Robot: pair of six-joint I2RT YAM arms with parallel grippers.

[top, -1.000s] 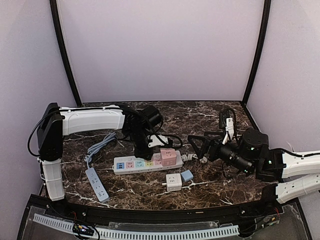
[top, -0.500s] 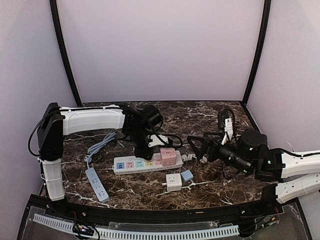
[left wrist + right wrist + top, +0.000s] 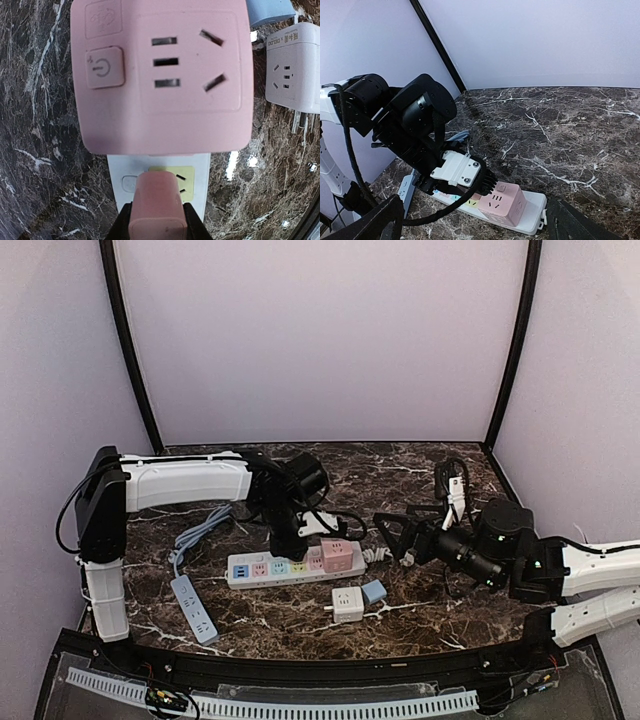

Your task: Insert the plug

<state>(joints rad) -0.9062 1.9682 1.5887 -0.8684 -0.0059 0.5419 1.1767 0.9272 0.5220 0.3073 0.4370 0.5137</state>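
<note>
My left gripper (image 3: 157,227) is shut on a pink plug (image 3: 156,202), with black fingers (image 3: 122,227) pressed to both its sides. The plug stands over the yellow socket (image 3: 186,181) of the white power strip (image 3: 290,568) and covers the socket's left half. Its prongs are hidden, so I cannot tell whether they are in the holes. A pink cube adapter (image 3: 160,75) sits in the strip one socket away from that socket. In the top view the left gripper (image 3: 290,538) points down at the strip. My right gripper (image 3: 395,535) hovers open to the right of the strip's end, holding nothing.
A white cube adapter (image 3: 347,604) and a small blue plug (image 3: 374,591) lie in front of the strip. A pale blue strip (image 3: 193,608) with its grey cable lies at the front left. Black cables and a white connector (image 3: 458,488) are mounted on the right arm.
The right arm has not moved, gripper still open. The left gripper has barely moved and keeps hold of the pink plug.
</note>
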